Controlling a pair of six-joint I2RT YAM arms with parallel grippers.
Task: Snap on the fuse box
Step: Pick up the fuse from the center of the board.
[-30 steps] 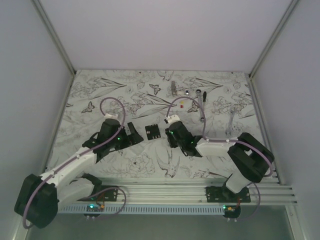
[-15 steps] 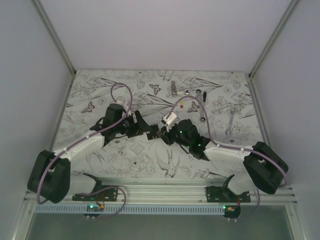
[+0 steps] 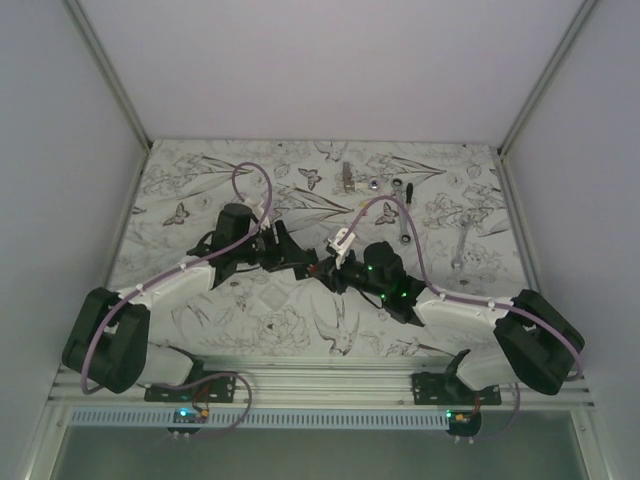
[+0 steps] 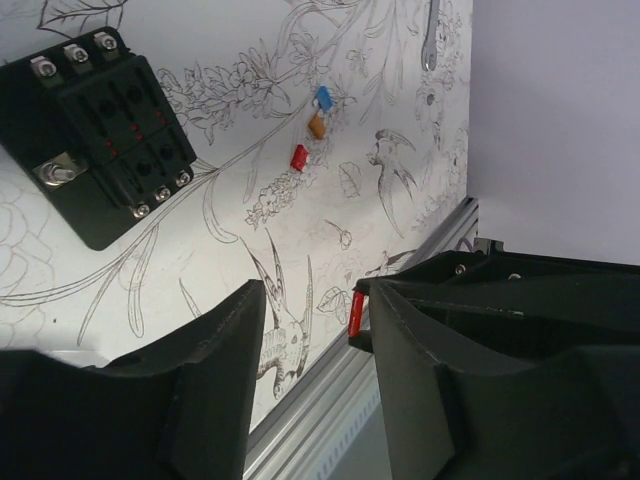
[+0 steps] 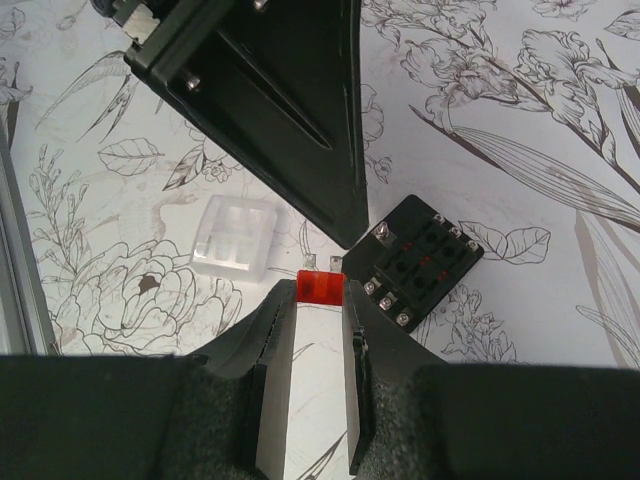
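The fuse box point(image 4: 90, 130) is a black block with screw terminals and small red fuses, lying flat on the patterned table; it also shows in the right wrist view as the fuse box point(image 5: 425, 262). In the top view the two grippers meet over it and hide it. My right gripper point(image 5: 321, 295) is shut on a red fuse point(image 5: 321, 287), at the right side of the box. My left gripper point(image 4: 315, 310) stands open with nothing between its fingers. The held red fuse point(image 4: 355, 312) sits by its right fingertip. From above, the left gripper point(image 3: 298, 262) and right gripper point(image 3: 330, 272) nearly touch.
A clear plastic cover point(image 5: 233, 235) lies left of the box. Loose blue point(image 4: 323, 97), orange point(image 4: 316, 126) and red point(image 4: 298, 157) fuses lie apart on the table. A ratchet wrench point(image 3: 403, 228) and another wrench point(image 3: 460, 245) lie far right. An aluminium rail point(image 4: 330, 390) edges the table.
Both arms have swung inward and now meet over the fuse box at the centre. The left jaws have narrowed. The right gripper has kept hold of the red fuse.
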